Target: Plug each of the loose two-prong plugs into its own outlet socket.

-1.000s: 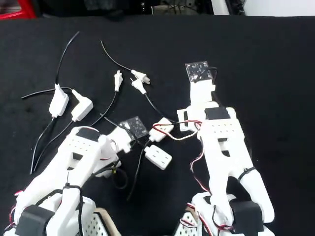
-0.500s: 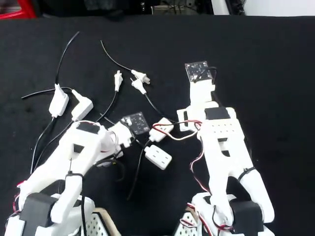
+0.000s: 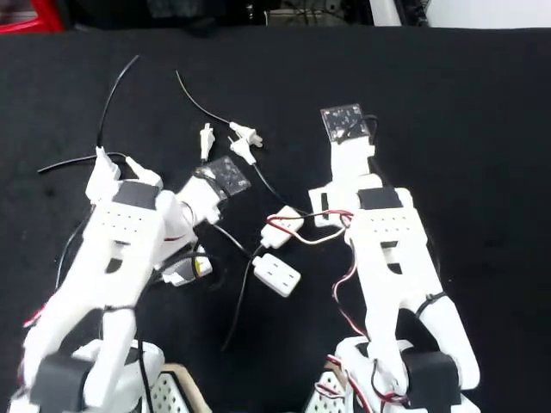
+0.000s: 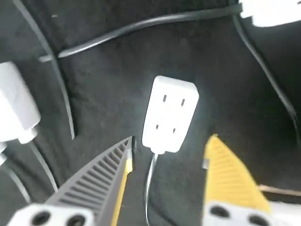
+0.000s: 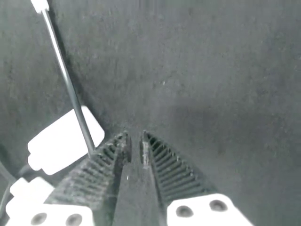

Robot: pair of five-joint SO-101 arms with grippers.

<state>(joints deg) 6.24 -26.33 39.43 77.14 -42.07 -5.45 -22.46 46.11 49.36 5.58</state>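
The left gripper hangs partly open and empty over the black table. A white two-socket outlet lies flat just past its fingertips, with its cable running back between the jaws. The right gripper is pinched almost closed on nothing, with a black cable crossing a white block beside one finger. In the high view, a near outlet block lies between the two arms, and a far outlet block lies just beyond it. Farther out, a lone plug lies loose, with two more plugs close together just beside it.
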